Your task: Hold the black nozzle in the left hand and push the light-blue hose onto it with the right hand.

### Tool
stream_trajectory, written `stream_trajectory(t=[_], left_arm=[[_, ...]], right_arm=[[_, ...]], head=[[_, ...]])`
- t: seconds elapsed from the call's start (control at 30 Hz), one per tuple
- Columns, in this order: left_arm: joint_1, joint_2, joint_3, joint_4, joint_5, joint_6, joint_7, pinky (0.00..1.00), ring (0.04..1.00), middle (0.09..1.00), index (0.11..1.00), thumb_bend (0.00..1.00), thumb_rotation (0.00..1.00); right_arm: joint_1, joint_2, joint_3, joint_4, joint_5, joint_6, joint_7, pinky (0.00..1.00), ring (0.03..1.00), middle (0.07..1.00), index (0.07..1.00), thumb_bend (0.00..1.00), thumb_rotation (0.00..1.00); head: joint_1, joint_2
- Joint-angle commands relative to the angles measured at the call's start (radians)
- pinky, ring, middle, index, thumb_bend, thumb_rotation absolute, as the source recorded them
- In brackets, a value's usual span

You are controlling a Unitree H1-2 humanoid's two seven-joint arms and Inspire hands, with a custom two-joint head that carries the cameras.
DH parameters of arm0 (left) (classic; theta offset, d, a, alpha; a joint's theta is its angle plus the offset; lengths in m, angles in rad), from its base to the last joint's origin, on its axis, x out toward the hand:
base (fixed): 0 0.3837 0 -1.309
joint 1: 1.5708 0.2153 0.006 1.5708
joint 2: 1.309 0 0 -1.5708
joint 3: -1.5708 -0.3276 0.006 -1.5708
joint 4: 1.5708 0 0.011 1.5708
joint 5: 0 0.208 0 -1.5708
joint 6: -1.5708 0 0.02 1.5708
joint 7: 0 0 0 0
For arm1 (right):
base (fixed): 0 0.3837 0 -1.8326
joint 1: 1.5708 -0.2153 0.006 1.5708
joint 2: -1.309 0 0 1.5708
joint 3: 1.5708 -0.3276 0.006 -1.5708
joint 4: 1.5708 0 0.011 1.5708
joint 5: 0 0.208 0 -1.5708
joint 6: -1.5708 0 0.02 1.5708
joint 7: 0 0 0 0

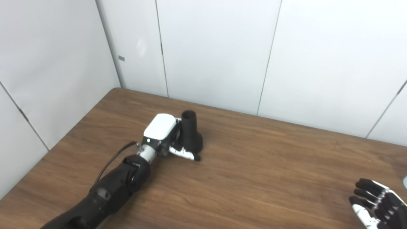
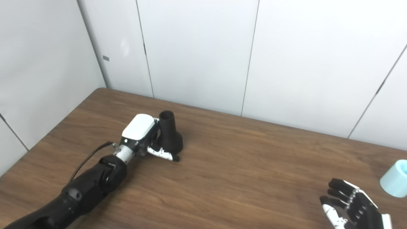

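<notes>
In the left eye view, a black nozzle [image 1: 191, 132] stands upright on the brown wooden table [image 1: 254, 171], narrow tube end up and flared base down, toward the far left part of the tabletop. The left hand [image 1: 167, 136] is pressed against the nozzle's left side, white back facing up, with its thumb [image 1: 186, 155] lying along the table at the front of the base; the fingers go behind the nozzle and are hidden, so whether the hand is truly clasping it or only resting against it cannot be told. The right hand [image 1: 376, 205] sits at the lower right corner, palm turned inward and loose, fingers spread and holding nothing. At the right edge a sliver of pale blue barely enters the picture. White wall panels [image 1: 216, 51] stand behind the table. In the right eye view, that pale blue thing shows as the short light-blue hose [image 2: 395, 178], standing on the table at the right edge, near the empty right hand [image 2: 351, 206] but apart from it, and well apart from the nozzle [image 2: 170, 133] and left hand [image 2: 144, 135].
</notes>
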Motion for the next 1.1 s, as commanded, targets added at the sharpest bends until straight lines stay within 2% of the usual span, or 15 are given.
stream_trajectory(t=[0.0,0.1,0.2,0.4,0.5,0.7,0.83,0.87,0.93,0.97,1.0,1.03,1.07], left_arm=[[0.053,-0.037,-0.068,-0.020,0.058,-0.075,-0.049,0.08,0.129,0.215,0.482,0.52,0.04],[0.065,-0.042,-0.078,-0.056,0.060,-0.076,-0.056,0.08,0.129,0.203,0.482,0.52,0.04],[0.077,-0.047,-0.084,-0.095,0.046,-0.078,-0.091,0.08,0.130,0.200,0.482,0.52,0.04],[0.082,-0.073,-0.105,-0.114,0.082,-0.153,-0.075,0.08,0.125,0.198,0.482,0.52,0.04],[0.079,-0.086,-0.121,-0.114,0.109,-0.185,-0.079,0.08,0.133,0.217,0.482,0.52,0.04],[0.075,-0.114,-0.155,-0.115,0.140,-0.239,-0.081,0.11,0.169,0.278,0.482,0.52,0.04],[0.077,-0.121,-0.192,-0.128,0.167,-0.251,-0.053,0.11,0.163,0.256,0.482,0.52,0.04],[0.080,-0.123,-0.200,-0.135,0.175,-0.251,-0.051,0.12,0.178,0.268,0.482,0.52,0.04],[0.086,-0.126,-0.210,-0.149,0.188,-0.250,-0.051,0.17,0.247,0.377,0.513,0.52,0.01],[0.089,-0.126,-0.214,-0.155,0.190,-0.250,-0.052,0.18,0.262,0.393,0.518,0.52,0.00],[0.092,-0.126,-0.226,-0.162,0.188,-0.251,-0.050,0.19,0.272,0.404,0.522,0.52,0.00],[0.093,-0.126,-0.235,-0.167,0.186,-0.252,-0.048,0.19,0.264,0.410,0.524,0.52,0.00],[0.097,-0.124,-0.243,-0.175,0.177,-0.253,-0.059,0.19,0.267,0.412,0.525,0.52,0.00]], right_arm=[[-0.010,0.002,0.001,-0.039,-0.013,-0.064,-0.015,0.60,0.682,0.685,0.655,0.18,0.00],[-0.012,0.011,0.000,-0.042,-0.021,-0.070,-0.027,0.58,0.677,0.690,0.659,0.18,0.00],[-0.015,0.018,-0.001,-0.047,-0.050,-0.081,-0.048,0.55,0.665,0.683,0.648,0.20,0.00],[-0.031,0.037,-0.021,-0.079,-0.099,-0.072,-0.096,0.59,0.655,0.672,0.637,0.21,0.00],[-0.041,0.043,-0.040,-0.078,-0.073,-0.105,-0.114,0.57,0.654,0.673,0.635,0.22,0.00],[-0.065,0.040,-0.076,-0.078,-0.080,-0.127,-0.155,0.57,0.661,0.675,0.637,0.23,0.00],[-0.087,0.035,-0.119,-0.054,-0.100,-0.172,-0.210,0.55,0.646,0.662,0.628,0.25,0.00],[-0.093,0.030,-0.130,-0.044,-0.112,-0.188,-0.226,0.55,0.643,0.659,0.626,0.26,0.00],[-0.104,0.022,-0.151,-0.027,-0.137,-0.213,-0.255,0.53,0.635,0.655,0.623,0.27,0.00],[-0.110,0.018,-0.159,-0.015,-0.149,-0.237,-0.273,0.53,0.633,0.654,0.622,0.28,0.00],[-0.119,0.011,-0.174,0.000,-0.172,-0.264,-0.300,0.52,0.632,0.653,0.620,0.29,0.02],[-0.125,0.007,-0.184,0.011,-0.189,-0.284,-0.319,0.57,0.681,0.693,0.651,0.40,0.20],[-0.135,0.000,-0.195,0.029,-0.211,-0.313,-0.346,0.59,0.709,0.718,0.670,0.47,0.28]], head=[[-0.029,0.006],[-0.071,0.008],[-0.111,0.008],[-0.187,0.000],[-0.216,-0.003],[-0.270,-0.008],[-0.300,-0.009],[-0.313,-0.010],[-0.326,-0.010],[-0.352,-0.010],[-0.372,-0.010],[-0.372,-0.010],[-0.408,-0.011]])
